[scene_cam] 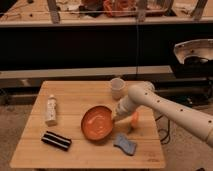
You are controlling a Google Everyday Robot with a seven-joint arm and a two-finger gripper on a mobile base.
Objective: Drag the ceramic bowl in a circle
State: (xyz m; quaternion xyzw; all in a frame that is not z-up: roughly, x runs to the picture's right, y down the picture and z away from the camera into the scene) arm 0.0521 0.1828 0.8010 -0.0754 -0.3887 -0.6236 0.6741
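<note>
Dragging step, as we judge it: gripper (116, 119) at the ceramic bowl's (96, 124) right rim, its hold we cannot tell. Next, arc clear of the carrot (134, 118).

**What you cannot see around the gripper (119, 116)**

Your gripper sits at the right rim of the ceramic bowl (96, 123), and its wrist covers the meeting point, so you cannot tell whether it touches. Just right of the gripper, the small orange item (134, 118) is partly hidden behind the arm (165, 107). Farther right, the arm runs off the picture's edge, as does the grey housing (195, 52) above it. Well left of the gripper, the label on the white bottle (50, 110) is too small to read.
</note>
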